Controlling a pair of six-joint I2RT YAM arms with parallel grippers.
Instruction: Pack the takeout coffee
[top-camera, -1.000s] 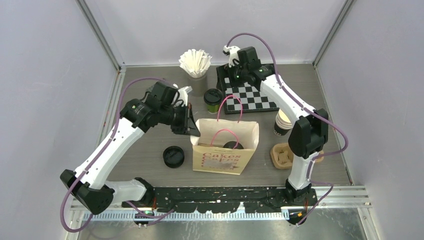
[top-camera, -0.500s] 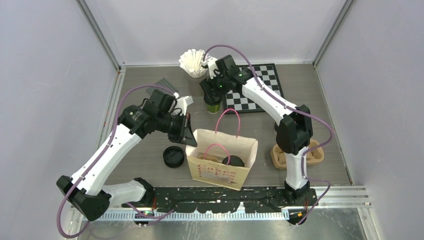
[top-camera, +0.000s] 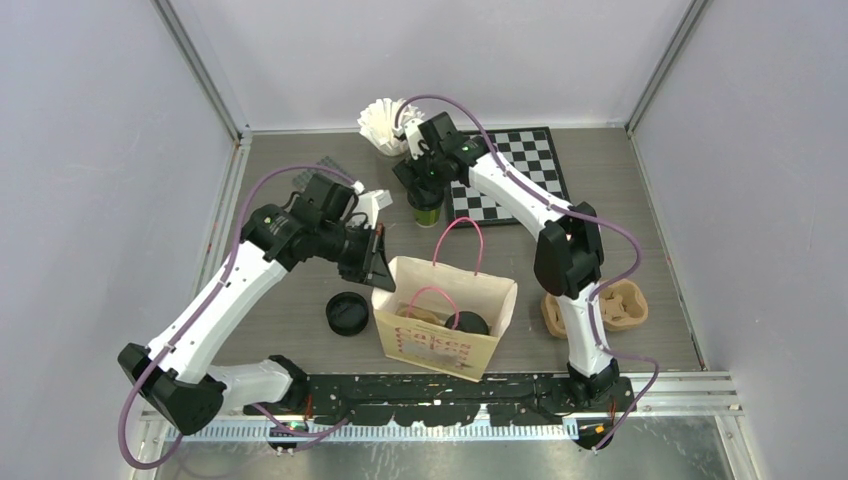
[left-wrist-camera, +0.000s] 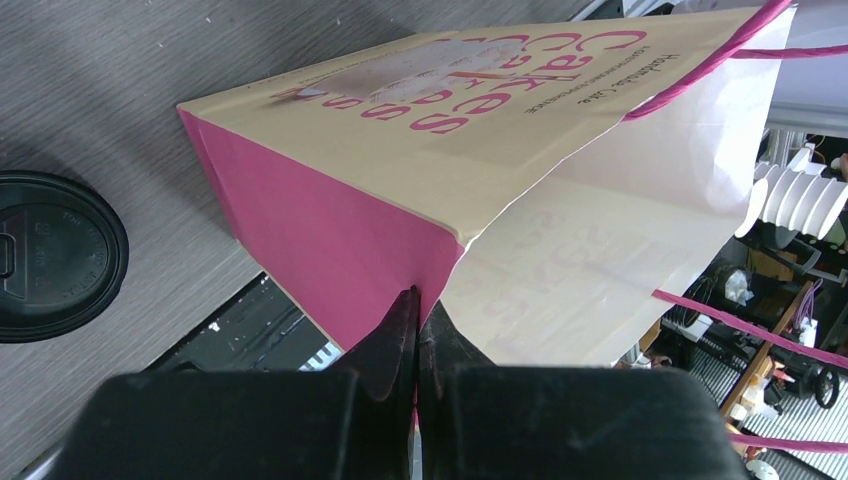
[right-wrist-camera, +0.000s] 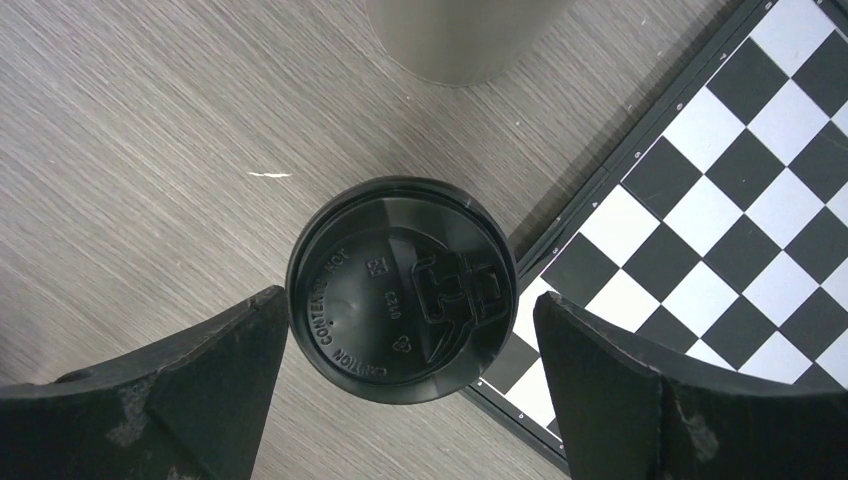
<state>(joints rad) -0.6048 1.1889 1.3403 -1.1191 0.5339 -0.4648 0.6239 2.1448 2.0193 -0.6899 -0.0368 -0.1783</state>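
Observation:
A takeout coffee (top-camera: 427, 207), olive-green with a black lid (right-wrist-camera: 402, 288), stands at the chessboard's left edge. My right gripper (top-camera: 421, 181) hovers over it, open. Its fingers (right-wrist-camera: 200, 370) flank the lid without touching it. The cream paper bag (top-camera: 446, 318) with pink handles stands open at the front middle. My left gripper (top-camera: 376, 262) is shut on the bag's left rim, pinching the pink side panel (left-wrist-camera: 330, 240) at the fingertips (left-wrist-camera: 405, 310). A black lid of another cup (top-camera: 466, 323) shows inside the bag.
A loose black lid (top-camera: 347, 313) lies on the table left of the bag. A chessboard (top-camera: 515, 170) lies at the back. A grey cup (right-wrist-camera: 460, 35) holds white paper straws (top-camera: 385, 125). The brown pulp carrier (top-camera: 612, 308) sits at the front right.
My right arm swung left from the chessboard's far side to above the coffee cup, its gripper open throughout. My left gripper drew the bag slightly toward the front left.

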